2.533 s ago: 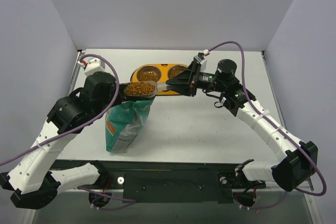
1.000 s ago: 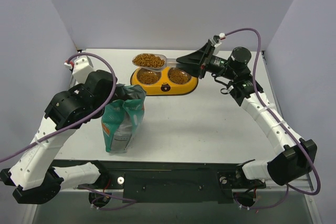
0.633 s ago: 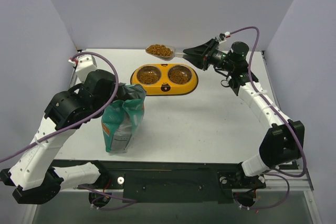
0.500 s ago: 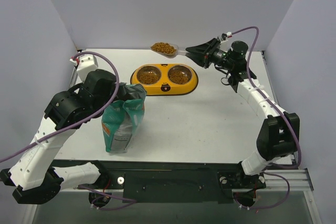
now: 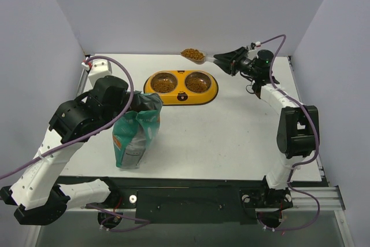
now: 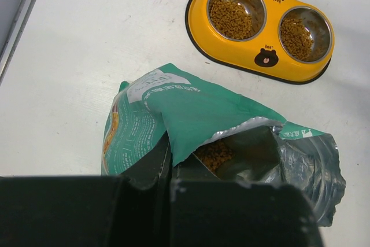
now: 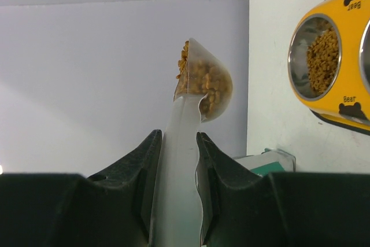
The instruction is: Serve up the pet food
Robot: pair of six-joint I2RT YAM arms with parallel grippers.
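My right gripper (image 5: 219, 59) is shut on the handle of a clear plastic scoop (image 7: 180, 143). The scoop is heaped with brown pet food (image 5: 192, 54) and hangs in the air behind the right bowl, tipped on its side in the right wrist view (image 7: 203, 82). The yellow double-bowl feeder (image 5: 181, 95) holds kibble in both steel bowls (image 6: 233, 18). My left gripper (image 6: 169, 169) is shut on the top edge of the teal bag (image 5: 136, 137). The bag stands open, with kibble showing inside (image 6: 215, 153).
White walls close the table at the back and on both sides, and the scoop hangs near the back wall (image 5: 191, 10). Purple cables loop off both arms. The bag stands left of centre, near the front edge.
The right arm carried the full scoop from the bag's mouth down and back towards the feeder, then on to the back right. The left arm and the bag have hardly moved.
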